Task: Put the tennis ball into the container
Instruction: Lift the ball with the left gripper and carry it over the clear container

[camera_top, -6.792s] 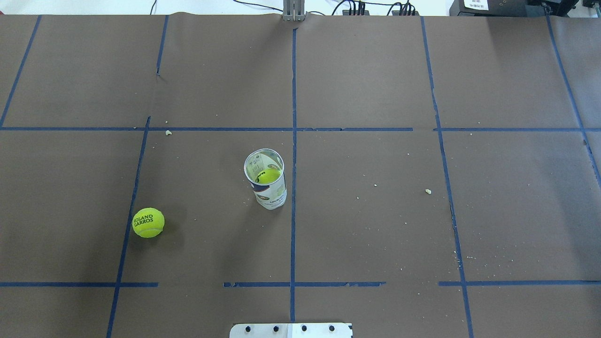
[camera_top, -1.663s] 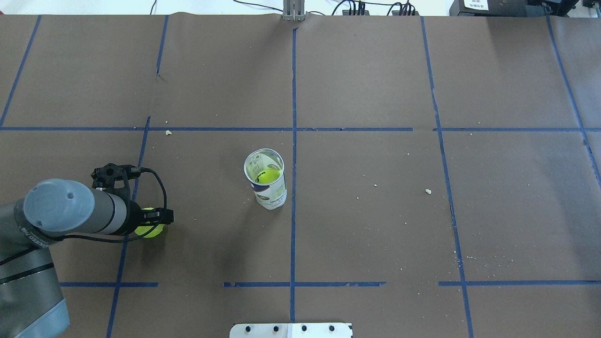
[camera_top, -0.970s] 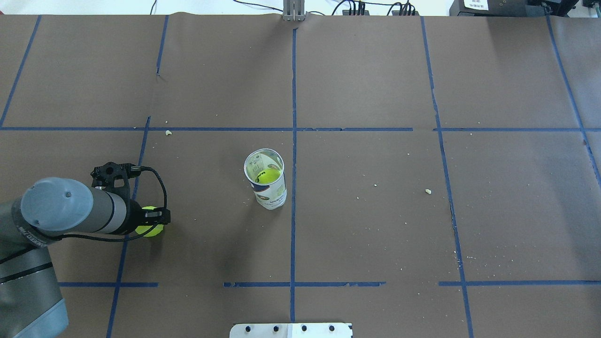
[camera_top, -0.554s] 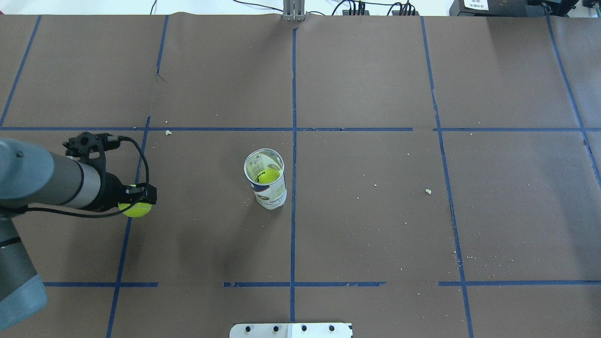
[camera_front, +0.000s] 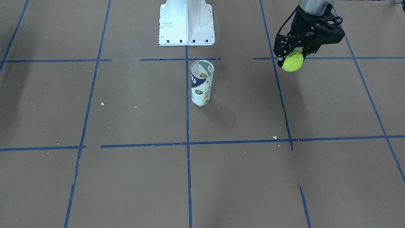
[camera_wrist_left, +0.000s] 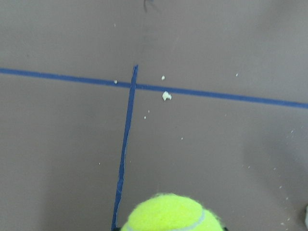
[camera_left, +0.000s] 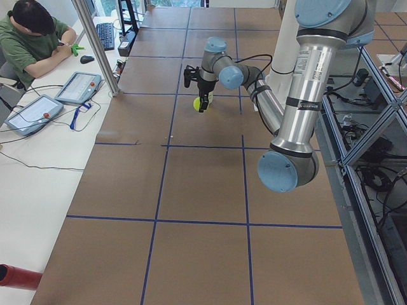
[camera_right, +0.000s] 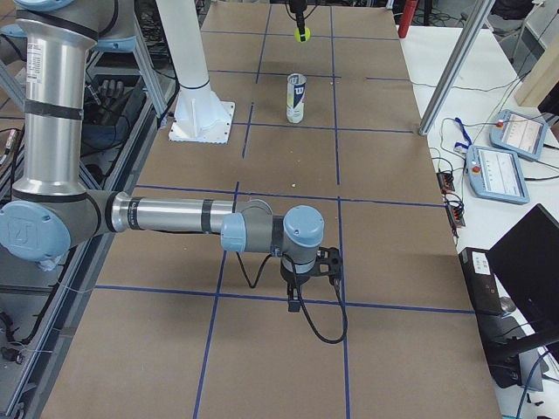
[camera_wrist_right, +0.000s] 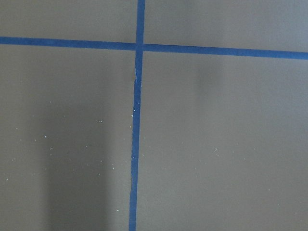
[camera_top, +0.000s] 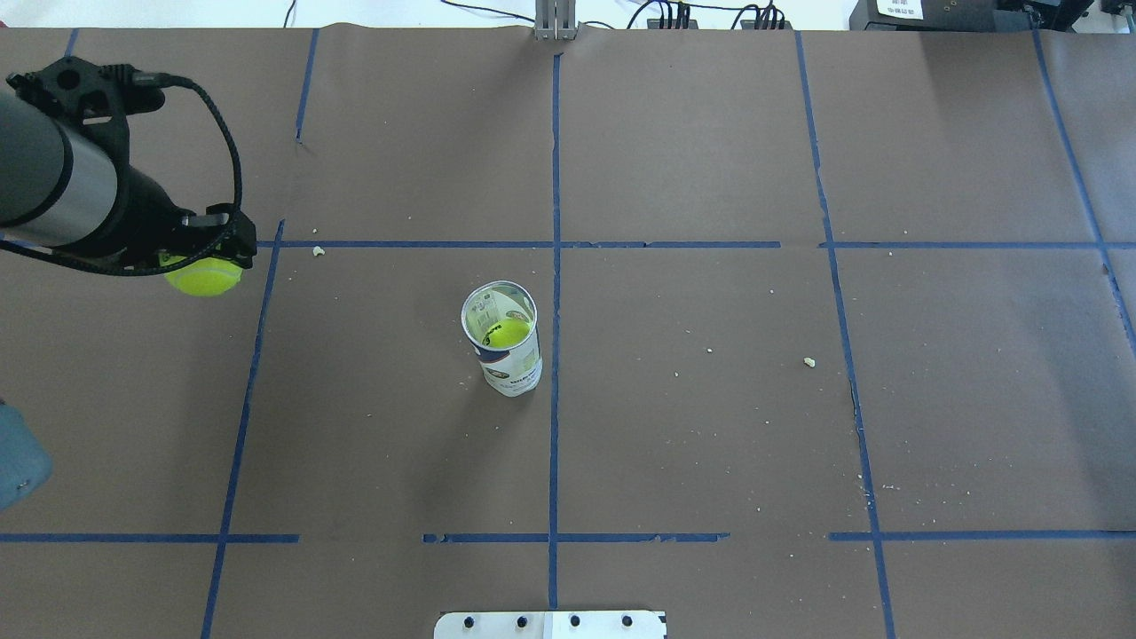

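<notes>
Lifting clear of the tabletop [camera_top: 710,399] where it sat a second ago, the tennis ball [camera_top: 204,279] now hangs clamped in the left end effector [camera_top: 206,259], well apart from the upright container [camera_top: 508,355], so carrying it over the open mouth likely comes next.

The tennis ball [camera_front: 293,62] is fuzzy and bright yellow-green with dark lettering. It hangs in the air, pinched between the fingers of the left gripper [camera_front: 291,59], well apart from the container [camera_front: 202,83]. The container is a tall clear can with a white and navy label. It stands upright, mouth open, near the middle of the table [camera_front: 133,177], with 1 yellow-green ball [camera_top: 508,333] inside.
</notes>
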Robot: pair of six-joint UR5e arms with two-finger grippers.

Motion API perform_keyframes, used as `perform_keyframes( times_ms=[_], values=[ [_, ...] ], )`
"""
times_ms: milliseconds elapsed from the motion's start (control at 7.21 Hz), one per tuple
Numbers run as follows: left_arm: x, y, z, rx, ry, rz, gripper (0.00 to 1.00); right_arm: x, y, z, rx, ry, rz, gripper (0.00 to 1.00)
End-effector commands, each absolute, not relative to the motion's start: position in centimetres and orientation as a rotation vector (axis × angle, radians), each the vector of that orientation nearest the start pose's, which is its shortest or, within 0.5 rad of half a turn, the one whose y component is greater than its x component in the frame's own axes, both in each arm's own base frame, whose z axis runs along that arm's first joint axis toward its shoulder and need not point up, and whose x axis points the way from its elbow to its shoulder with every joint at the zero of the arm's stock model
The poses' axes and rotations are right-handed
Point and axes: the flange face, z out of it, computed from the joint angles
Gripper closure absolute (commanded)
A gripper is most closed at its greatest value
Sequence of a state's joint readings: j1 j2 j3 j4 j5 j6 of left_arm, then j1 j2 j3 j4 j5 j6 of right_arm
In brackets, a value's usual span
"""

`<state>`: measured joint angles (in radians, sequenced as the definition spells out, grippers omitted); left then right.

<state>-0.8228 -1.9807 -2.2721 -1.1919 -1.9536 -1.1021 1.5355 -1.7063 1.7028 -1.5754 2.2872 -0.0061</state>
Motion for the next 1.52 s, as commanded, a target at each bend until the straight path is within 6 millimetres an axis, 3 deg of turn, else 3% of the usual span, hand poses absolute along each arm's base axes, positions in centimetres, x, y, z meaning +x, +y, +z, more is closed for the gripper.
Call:
perform_keyframes(
  times_ms=[0,139,416,693,1386],
  values=[
    [26.5,-42.0,14.6,0.086,0.856,-0.189,0.99,5.3,-43.6,66.1,-0.018,-0.716,-0.037,0.0],
    [28.6,-43.3,12.8,0.054,0.863,-0.236,0.99,5.3,-43.6,66.1,-0.018,-0.716,-0.037,0.0],
    [34.4,-43.9,8.9,-0.01,0.876,-0.26,0.99,5.3,-43.5,66.1,-0.019,-0.716,-0.036,0.0],
    [40.1,-46.4,4.7,-0.061,0.85,-0.283,0.99,5.3,-43.6,66.1,-0.018,-0.716,-0.037,0.0],
    [45.4,-42.8,5.9,-0.102,0.808,-0.268,0.98,5.3,-43.6,66.0,-0.016,-0.716,-0.037,0.0]
  ],
)
